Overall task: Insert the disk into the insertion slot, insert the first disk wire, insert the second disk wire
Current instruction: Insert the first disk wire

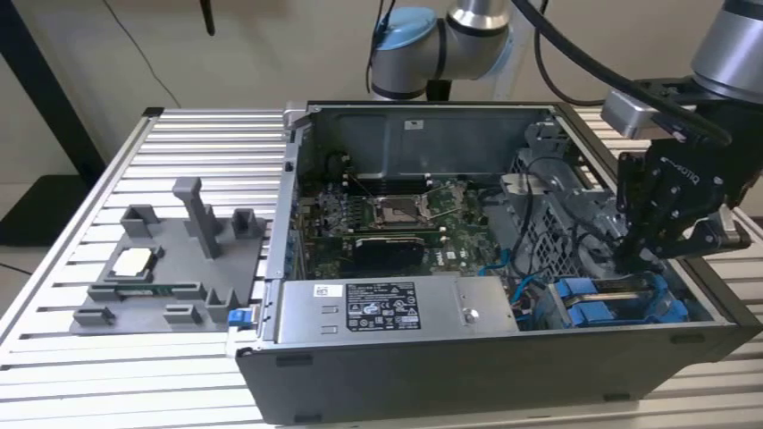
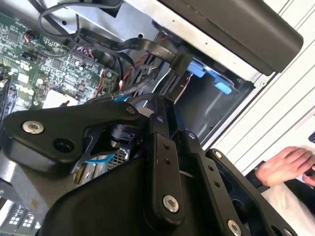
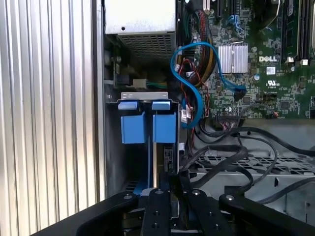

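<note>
Tool (image 1: pixel 641 259), grip state untellable, hangs just above the blue-framed disk (image 1: pixel 596 299) in a corner of the case (image 1: pixel 477 380).

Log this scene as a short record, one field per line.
case: open, on the slatted table
disk: blue carrier in the bay beside the power supply
gripper: inside the case, nearest the disk
blue cable: loops between the motherboard and the bay
black cables: loose beside the bay
grey fixture: on the table, at the exterior view's left of the case
hand: a person's, outside the case
</note>
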Tool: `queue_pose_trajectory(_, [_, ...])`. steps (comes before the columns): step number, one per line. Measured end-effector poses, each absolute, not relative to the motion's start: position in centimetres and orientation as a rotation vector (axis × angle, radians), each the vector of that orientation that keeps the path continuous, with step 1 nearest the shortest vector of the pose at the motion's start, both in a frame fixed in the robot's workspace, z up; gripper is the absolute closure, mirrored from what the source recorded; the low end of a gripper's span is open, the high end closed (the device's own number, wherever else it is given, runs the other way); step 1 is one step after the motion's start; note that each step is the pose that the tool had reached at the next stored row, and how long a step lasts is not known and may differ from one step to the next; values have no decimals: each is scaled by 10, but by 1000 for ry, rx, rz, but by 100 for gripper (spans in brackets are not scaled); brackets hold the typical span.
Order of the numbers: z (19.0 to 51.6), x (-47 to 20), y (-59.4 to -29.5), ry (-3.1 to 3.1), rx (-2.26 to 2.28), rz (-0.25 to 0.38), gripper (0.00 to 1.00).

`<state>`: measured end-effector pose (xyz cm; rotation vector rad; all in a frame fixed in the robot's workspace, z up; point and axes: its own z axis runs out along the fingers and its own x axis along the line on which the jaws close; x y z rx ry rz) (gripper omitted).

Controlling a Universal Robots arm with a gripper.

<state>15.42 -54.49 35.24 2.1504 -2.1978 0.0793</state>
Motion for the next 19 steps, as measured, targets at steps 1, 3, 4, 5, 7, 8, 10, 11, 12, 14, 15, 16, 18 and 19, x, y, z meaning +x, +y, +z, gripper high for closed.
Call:
queue_pose_trajectory(1, [351,155,-545,-2198,2151,79,81])
queue_pose_trajectory(3, [349,157,-545,-2198,2150,79,81])
queue_pose_trajectory(4, [348,158,-545,-2198,2150,79,81])
queue_pose_trajectory(5, [347,158,-545,-2198,2150,79,81])
queue_pose_trajectory(7, [346,159,-545,-2198,2150,79,81])
queue_pose_trajectory(8, [346,161,-545,-2198,2150,79,81])
queue_pose_trajectory(10, [344,163,-545,-2198,2151,79,81])
queue_pose_trajectory(11, [344,164,-545,-2198,2151,79,81])
queue_pose_trajectory(12, [343,165,-545,-2198,2151,79,81])
queue_pose_trajectory(14, [342,165,-545,-2198,2150,79,81])
queue_pose_trajectory(15, [342,165,-545,-2198,2150,79,81])
queue_pose_trajectory(16, [341,165,-545,-2198,2150,79,81])
queue_pose_trajectory(18, [340,165,-545,-2198,2151,79,81])
queue_pose_trajectory(19, [340,165,-545,-2198,2151,79,81])
